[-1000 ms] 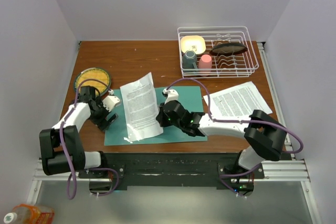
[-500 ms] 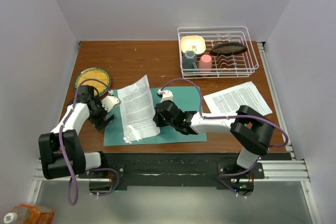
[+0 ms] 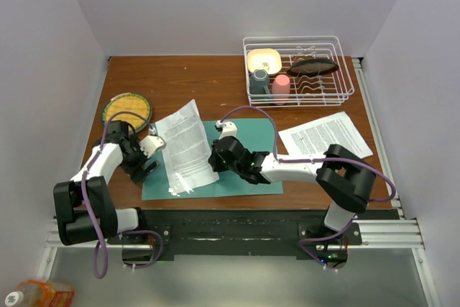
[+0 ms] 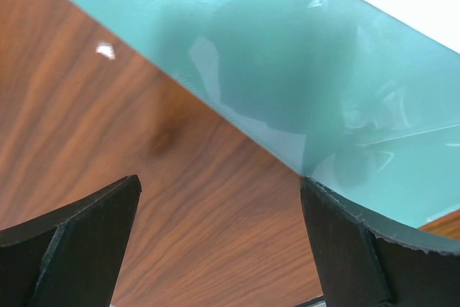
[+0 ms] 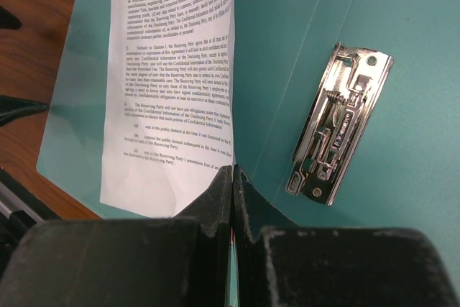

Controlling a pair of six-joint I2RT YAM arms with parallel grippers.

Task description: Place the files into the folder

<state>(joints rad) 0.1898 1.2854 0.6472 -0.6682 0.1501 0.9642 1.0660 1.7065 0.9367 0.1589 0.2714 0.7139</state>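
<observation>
The teal folder (image 3: 253, 134) lies open and flat on the wooden table. One of the files, a printed white sheet (image 3: 185, 146), rests tilted over the folder's left leaf, its top past the folder's far edge. My right gripper (image 3: 215, 157) is shut on that sheet's right edge; in the right wrist view the jaws (image 5: 233, 177) pinch the sheet (image 5: 172, 84) beside a metal clip (image 5: 338, 124) on the folder (image 5: 287, 41). A second printed sheet (image 3: 325, 135) lies on the table to the right. My left gripper (image 3: 149, 154) stands open over bare wood at the folder's left edge (image 4: 323, 84).
A white wire dish rack (image 3: 298, 70) with a bowl, cups and a dark dish stands at the back right. A yellow-green plate (image 3: 126, 108) sits at the left, just behind my left arm. Walls close in on three sides.
My right gripper has drawn the held sheet leftward across the folder. My left gripper has stayed in place, still open.
</observation>
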